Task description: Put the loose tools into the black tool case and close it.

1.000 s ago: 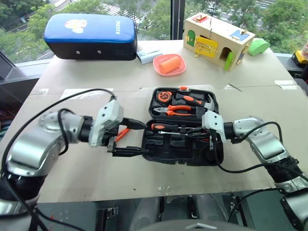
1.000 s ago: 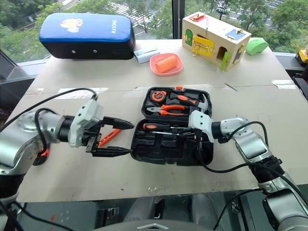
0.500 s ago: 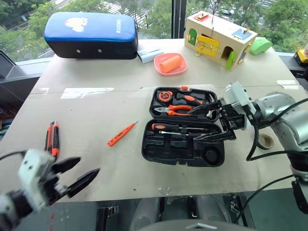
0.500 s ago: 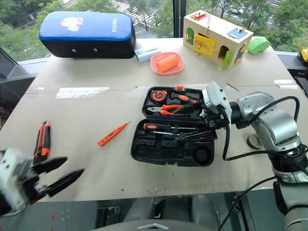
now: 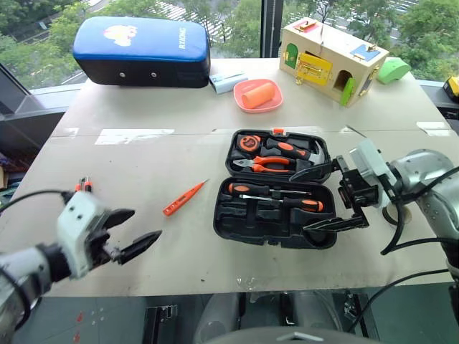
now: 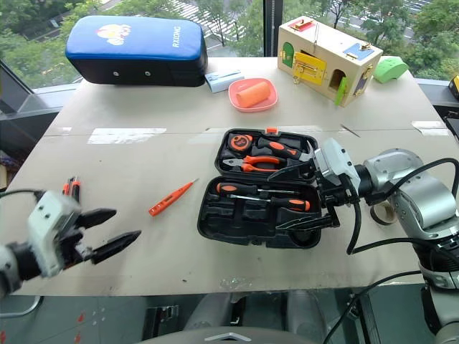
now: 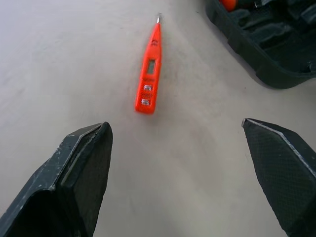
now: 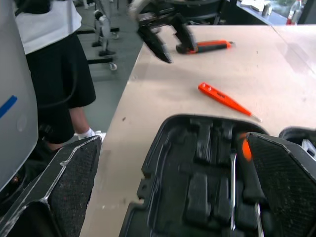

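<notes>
Black tool case lies open mid-table, two screwdrivers in its near half. Right gripper, fingers spread, hovers at its right edge, half hiding the tape roll. Left gripper, also spread and empty, hangs near the tester screwdriver, partly covering the utility knife.

The left arm hides most of the utility knife; the right arm half-covers the tape roll.

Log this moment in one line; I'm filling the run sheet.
left gripper: open, empty | right gripper: open over tool case | tester screwdriver, utility knife: on table
</notes>
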